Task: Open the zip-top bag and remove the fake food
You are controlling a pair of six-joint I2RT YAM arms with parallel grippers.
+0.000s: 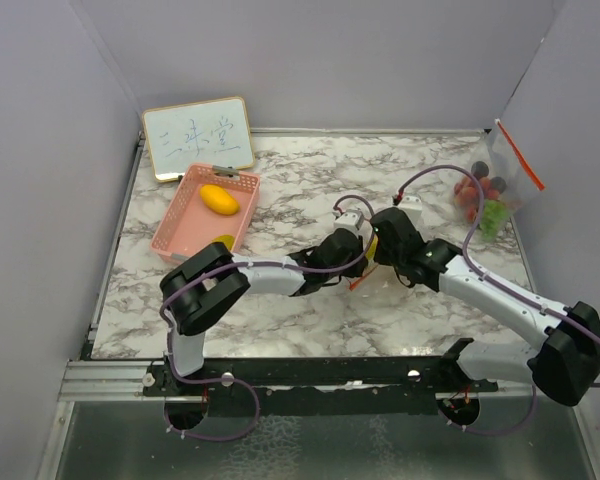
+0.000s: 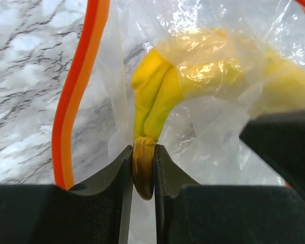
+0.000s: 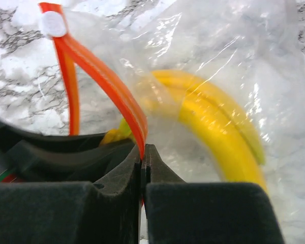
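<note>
At mid-table, where the arms met, the left gripper (image 2: 143,170) pinched the banana (image 2: 157,96) by its brown stem, jaws closed on it. The fruit lay partly under the film of the bag (image 2: 208,152). The right gripper (image 3: 143,162) was pressed tight on the orange zip strip (image 3: 104,81).

The banana looked like light, hard, smooth plastic. The stem was a narrow hold and might slip or twist. The film looked thin, limp and slick, so the stiffer strip seemed the better place to grip the bag.

From above, the arms covered both bag and banana. How wide the mouth stood open could not be told, nor whether film was caught between the left jaws. The banana's far end blurred behind the plastic. A lemon (image 1: 219,200) lay in the basket (image 1: 180,238). A second bag (image 1: 500,185) of small pieces leaned at the far right, its seal unclear.
</note>
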